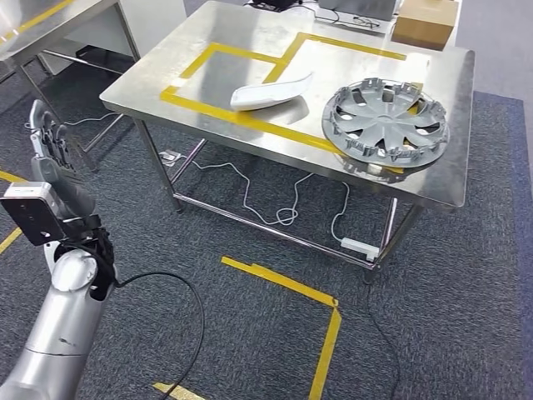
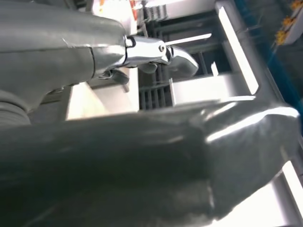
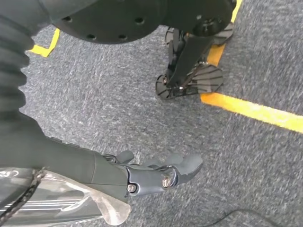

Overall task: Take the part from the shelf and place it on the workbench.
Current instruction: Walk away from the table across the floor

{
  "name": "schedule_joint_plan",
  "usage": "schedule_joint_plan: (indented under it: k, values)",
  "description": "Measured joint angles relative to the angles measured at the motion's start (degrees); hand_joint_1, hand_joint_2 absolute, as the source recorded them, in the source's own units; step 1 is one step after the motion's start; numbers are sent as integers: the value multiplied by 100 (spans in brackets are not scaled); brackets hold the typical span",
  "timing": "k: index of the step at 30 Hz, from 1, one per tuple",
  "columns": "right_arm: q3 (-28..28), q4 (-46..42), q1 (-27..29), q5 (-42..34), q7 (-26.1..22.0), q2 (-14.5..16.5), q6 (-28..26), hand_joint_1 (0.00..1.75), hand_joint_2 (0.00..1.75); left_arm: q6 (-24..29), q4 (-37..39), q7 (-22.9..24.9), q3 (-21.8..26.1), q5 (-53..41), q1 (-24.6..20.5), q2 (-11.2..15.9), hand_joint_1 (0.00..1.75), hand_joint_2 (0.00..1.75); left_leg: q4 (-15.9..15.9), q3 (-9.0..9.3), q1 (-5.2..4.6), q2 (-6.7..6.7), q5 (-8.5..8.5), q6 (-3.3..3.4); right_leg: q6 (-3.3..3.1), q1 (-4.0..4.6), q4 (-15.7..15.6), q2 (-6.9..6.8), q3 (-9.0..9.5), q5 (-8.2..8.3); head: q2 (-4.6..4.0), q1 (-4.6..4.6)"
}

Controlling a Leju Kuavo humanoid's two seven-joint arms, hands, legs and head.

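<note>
On the bench (image 1: 450,92), inside the yellow tape lines (image 1: 207,107), lying flat: white curved part (image 1: 270,92), just left of a grey wheel cover (image 1: 385,123). At the far right corner, a cardboard box (image 1: 424,21). Near left, left hand (image 1: 53,146) raised, fingers upright and spread, holding nothing. Over the grey carpet (image 3: 107,94), right hand (image 3: 161,172) hanging, fingers stretched out close together; pale glossy shape (image 3: 71,201) beside it, whether gripped impossible to tell.
</note>
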Motion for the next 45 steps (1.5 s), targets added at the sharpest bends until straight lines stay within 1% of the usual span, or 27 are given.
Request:
schedule_joint_plan:
  k: [1,3,5,6,8,10,12,14,16,18,20,22,23,24,25,27,29,31,33,35,36,38,39,40,42,44,45]
  values:
    - [3,-1,0,5,-7,2,-2,0,175,0,-8,-2,9,-2,8,9,0,0,12,-26,2,-11,-3,-34,-28,-6,-5,-68,-6,17,0,-3]
    - [13,-5,-4,25,-21,5,-13,0,175,-2,-19,-5,23,-12,-1,22,0,0,265,-150,-9,168,-188,-94,-96,-28,-41,-214,-1,51,0,-45]
    - [22,-8,1,50,-26,5,-31,0,175,-8,-24,-8,23,-28,-11,23,0,0,958,-437,2,447,-573,-154,-134,-25,-51,-363,-4,61,0,-86]
    - [25,-9,9,59,-25,5,-40,0,175,-11,-24,-8,23,-33,-6,22,0,0,1323,-578,15,510,-726,-179,-140,-21,-49,-443,-7,62,0,-88]
    - [28,-11,20,74,-25,4,-50,0,175,-21,-22,-8,23,-39,4,22,0,0,1591,-644,35,557,-759,-207,-141,-17,-44,-598,-13,61,0,-88]
    - [31,-13,12,89,-25,4,-52,0,175,-44,-24,-8,23,-51,1,22,0,0,1035,-311,41,646,-443,-199,-131,-16,-38,-739,-7,54,0,-89]
    - [33,-13,0,99,-25,4,-52,0,175,-67,-27,-9,22,-63,-22,21,0,0,296,81,1,892,-200,-149,-95,13,-24,-861,0,38,0,-92]
    - [36,-14,-5,115,-25,3,-52,0,175,-76,-28,-10,21,-69,-40,16,0,0,17,188,-45,1009,-169,-74,-38,51,-11,-982,-1,25,0,-94]
    - [51,-16,-13,155,-26,2,-51,0,175,-77,-31,-10,25,-75,-37,22,0,0,-1,151,-44,886,-141,11,25,49,-6,-1083,-13,8,0,-97]
    - [70,-17,-25,191,-31,-5,-51,0,175,-78,-41,-10,28,-90,-48,28,0,0,-29,129,-20,760,-95,95,78,26,208,-880,-117,-172,0,-87]
    - [78,-17,-20,203,-34,-11,-48,0,175,-81,-49,-10,29,-103,-61,10,0,0,-41,98,-9,631,-63,152,100,14,895,-525,-427,-552,0,-67]
    - [81,-17,-3,209,-33,-12,-43,0,175,-83,-48,-10,28,-105,-47,-5,0,0,-39,71,-16,483,-45,173,100,15,1602,-391,-765,-807,0,-59]
    - [82,-17,3,210,-34,-13,-40,0,175,-83,-48,-10,27,-105,-39,-6,0,0,-37,65,-20,401,-38,173,96,16,1696,-375,-820,-779,0,-58]
    - [83,-17,7,210,-36,-15,-39,0,175,-83,-49,-10,27,-106,-34,-5,0,0,-32,65,-21,317,-32,169,86,15,1555,-358,-762,-635,0,-58]
    - [85,-17,8,210,-42,-19,-36,0,175,-82,-49,-10,27,-108,-32,-6,0,0,-26,67,-21,233,-27,160,71,11,1213,-307,-606,-415,0,-58]
    - [92,-17,6,213,-68,-29,-26,0,175,-82,-50,-10,28,-113,-39,-11,0,0,2,44,-23,86,-21,126,37,-23,430,-5,-235,-72,0,-62]
    - [107,-17,9,216,-101,-37,-17,0,175,-84,-51,-10,28,-119,-46,-18,0,0,30,-25,-9,-51,5,53,18,-42,94,210,-67,-12,0,-64]
    - [118,-16,12,218,-121,-36,-11,0,175,-84,-55,-10,28,-123,-37,-10,0,0,38,-86,14,-188,40,-27,-11,-41,66,102,-48,-12,0,-61]
    - [122,-17,7,218,-127,-33,-7,0,175,-84,-62,-10,28,-128,-38,2,0,0,189,-166,-3,-25,-65,-85,-75,-60,37,-62,-30,12,0,-92]
    - [127,-18,9,219,-128,-33,-3,0,175,-86,-64,-10,25,-132,-53,1,0,0,781,-421,-14,355,-402,-137,-123,-52,23,-239,-18,15,0,-137]
    - [131,-17,16,219,-127,-33,-3,0,175,-87,-64,-10,24,-131,-52,-1,0,0,1190,-597,-2,476,-590,-159,-133,-39,25,-332,-18,11,0,-152]
    - [141,-17,25,219,-127,-33,-2,0,175,-91,-63,-10,23,-131,-31,-2,0,0,1686,-796,15,563,-739,-181,-138,-24,28,-516,-18,2,0,-155]
    - [148,-17,23,219,-127,-33,-2,0,175,-93,-63,-10,23,-131,-25,-2,0,0,1606,-735,17,579,-650,-179,-136,-21,29,-602,-14,-4,0,-154]
    - [155,-17,17,219,-127,-33,-2,0,175,-96,-64,-10,23,-131,-25,-2,0,0,1288,-554,14,622,-472,-166,-128,-18,29,-683,-2,-14,0,-154]
    - [164,-17,6,220,-128,-33,1,0,175,-100,-65,-10,23,-132,-41,-3,0,0,470,-115,-34,860,-175,-108,-91,2,32,-822,26,-42,0,-155]
    - [167,-17,0,224,-128,-33,2,0,175,-102,-66,-10,22,-134,-58,-5,0,0,81,70,-94,1017,-113,-30,-42,32,36,-939,41,-69,0,-147]
    - [168,-18,-4,231,-128,-33,3,0,175,-103,-66,-10,23,-135,-60,-3,0,0,67,62,-116,982,-123,8,-14,43,31,-1003,49,-76,0,-144]
